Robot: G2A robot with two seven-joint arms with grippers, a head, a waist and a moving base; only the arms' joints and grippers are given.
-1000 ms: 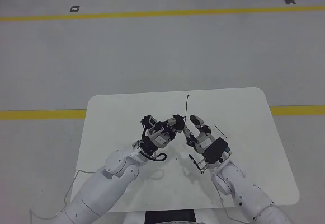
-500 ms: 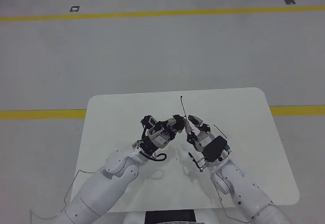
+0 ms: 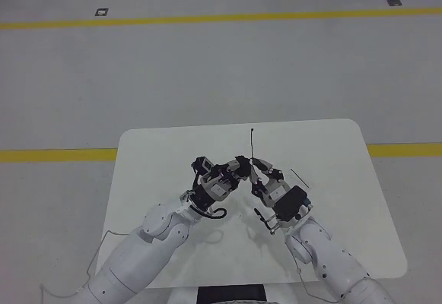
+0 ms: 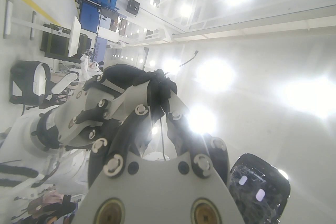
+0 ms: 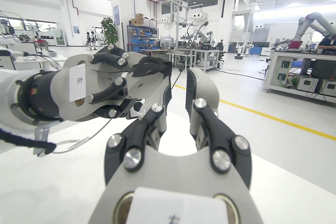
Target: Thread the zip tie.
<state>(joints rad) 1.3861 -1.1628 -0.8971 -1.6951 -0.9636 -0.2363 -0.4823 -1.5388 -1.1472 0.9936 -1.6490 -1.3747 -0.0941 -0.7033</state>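
Both claws meet above mid table (image 3: pixel 160 228), tips almost touching. L claw (image 3: pixel 240 167) is pressed together, its black-wrapped tips pinching the zip tie (image 3: pixel 252 146). In L wrist view the thin black strand runs down btwn its fingers. R claw (image 3: pixel 258 171) sits just beside it, fingers spread w/ a narrow gap, gripping nothing. In R wrist view the strand passes close by one pad. Tie's free end sticks out past both claws, off the table, w/ a small head at its tip. A loose tie (image 3: pixel 300 178) lies flat on the table on the R arm's side, near R claw
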